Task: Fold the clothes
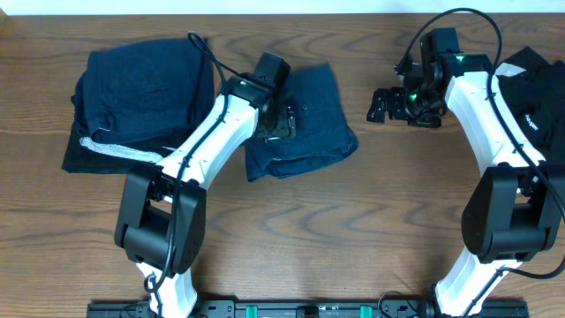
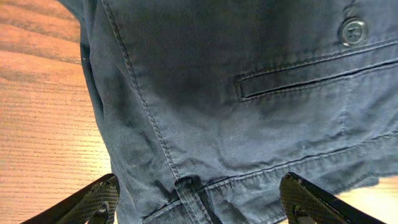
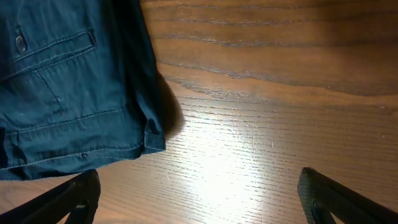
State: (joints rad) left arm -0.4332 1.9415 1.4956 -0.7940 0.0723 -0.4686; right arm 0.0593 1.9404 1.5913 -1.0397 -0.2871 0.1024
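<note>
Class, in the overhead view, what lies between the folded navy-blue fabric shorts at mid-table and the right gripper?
Only bare brown wooden table: the overhead view shows nothing between the folded navy-blue fabric shorts and the open right gripper.

You're at a robot lab bench: left arm [image 1: 207, 141] and right arm [image 1: 487, 115] rise from a rail [image 1: 309, 310] at 6 o'clock on a wood table [image 1: 371, 230].

Brown wood-grain surface [image 1: 353, 203] is being lit unevenly, with glare in patches. Black rail [image 1: 309, 309] with green fittings is being glimpsed along its near edge.
</note>
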